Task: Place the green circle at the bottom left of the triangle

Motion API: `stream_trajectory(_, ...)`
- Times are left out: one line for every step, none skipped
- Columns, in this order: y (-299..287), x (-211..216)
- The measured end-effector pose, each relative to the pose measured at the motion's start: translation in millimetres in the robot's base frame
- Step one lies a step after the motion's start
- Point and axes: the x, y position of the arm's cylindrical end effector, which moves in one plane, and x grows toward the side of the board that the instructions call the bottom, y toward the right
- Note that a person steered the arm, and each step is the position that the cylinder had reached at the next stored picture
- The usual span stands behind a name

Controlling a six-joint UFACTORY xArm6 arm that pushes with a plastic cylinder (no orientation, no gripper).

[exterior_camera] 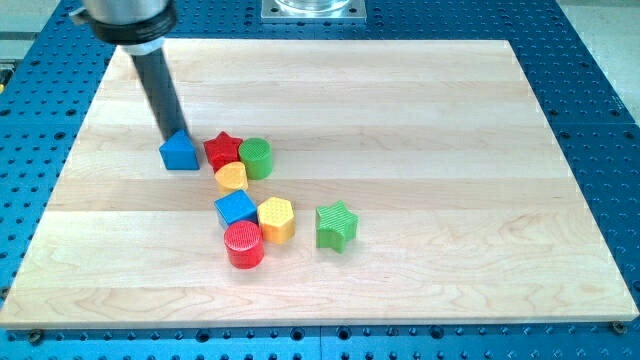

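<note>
The wooden board (420, 120) fills most of the view, lying on a blue perforated table (600, 100). The arm carries no claw, so there is nothing to call wide, narrow or holding; it ends in a dark rod (158, 85) that slants down from 11 o'clock of the board.

My tip (177, 133) sits at the top edge of the blue triangle (180, 152), at about 12 o'clock of it, touching or all but touching; I cannot tell which.

The green star (336, 225) stands alone at 3 o'clock of the lower cluster, apart from the rest. The red cylinder (243, 244) is at 6 o'clock of the group, touching the yellow hexagon (276, 218) at its 2 o'clock. The blue cube (235, 208) sits just above the red cylinder, beside the hexagon.

The green circle (256, 157) lies at 3 o'clock of the triangle, with the red star (223, 150) between them; the star touches both or nearly so. A yellow block (231, 178), shape unclear, sits at 6 o'clock of the star, against the green circle's lower left.
</note>
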Motion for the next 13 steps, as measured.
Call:
stream_trajectory(43.6,2.6)
stream_trajectory(47.4,24.7)
stream_trajectory(47.4,36.5)
stream_trajectory(93.8,18.2)
stream_trajectory(113.7,18.6)
stream_trajectory(154.3,26.0)
stream_trajectory(174.6,56.9)
stream_trajectory(157.1,71.9)
stream_trajectory(144.6,66.5)
stream_trajectory(143.2,51.9)
stream_trajectory(141.6,38.5)
stream_trajectory(154.1,64.1)
stream_trajectory(115.9,95.5)
